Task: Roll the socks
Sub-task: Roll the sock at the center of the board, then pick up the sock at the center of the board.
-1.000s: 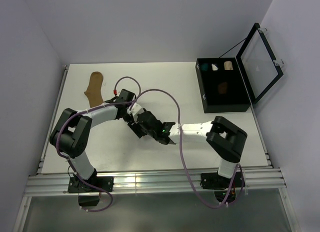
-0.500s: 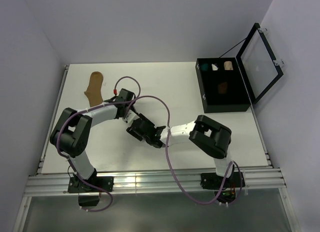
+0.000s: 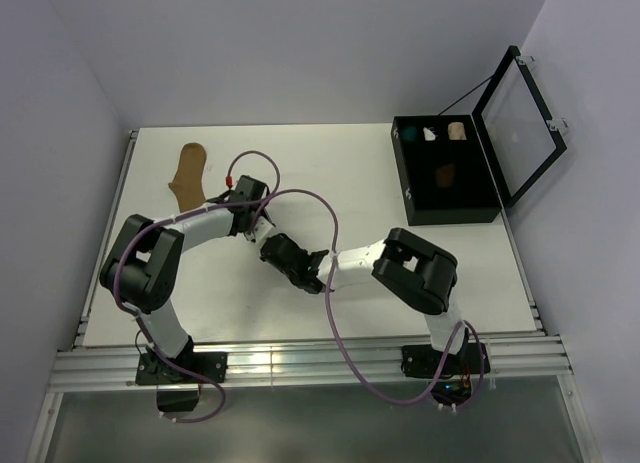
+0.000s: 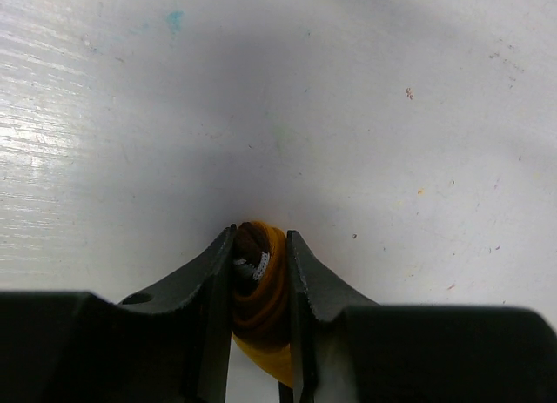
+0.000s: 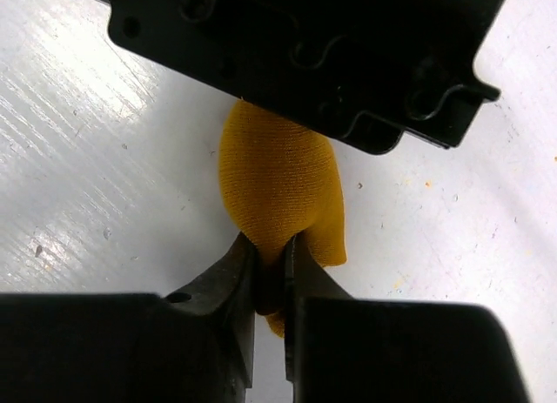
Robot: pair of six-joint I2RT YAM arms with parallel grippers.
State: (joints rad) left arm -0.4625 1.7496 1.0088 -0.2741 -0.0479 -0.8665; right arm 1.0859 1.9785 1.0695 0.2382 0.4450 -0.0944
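In the left wrist view, a mustard-orange sock (image 4: pixel 261 290) is wound into a tight roll with a bit of striped cuff at its core. My left gripper (image 4: pixel 259 246) is shut on that roll, low over the white table. The sock's loose end (image 5: pixel 280 181) hangs out of the roll toward my right gripper (image 5: pixel 270 251), which is shut on its tip. From above, the left gripper (image 3: pixel 262 230) and right gripper (image 3: pixel 283 255) meet near the table's middle and hide the sock. A tan sock (image 3: pixel 187 175) lies flat at the far left.
An open black case (image 3: pixel 412 198) stands at the right with its lid raised. Its far compartments hold small teal, white and cream bundles, and a brownish bundle (image 3: pixel 445 173) sits in the middle one. Purple cables loop over the table between the arms.
My right arm has folded in and its gripper has slid left up to the left gripper. It went from open to shut on the sock's loose end. The left gripper stayed put.
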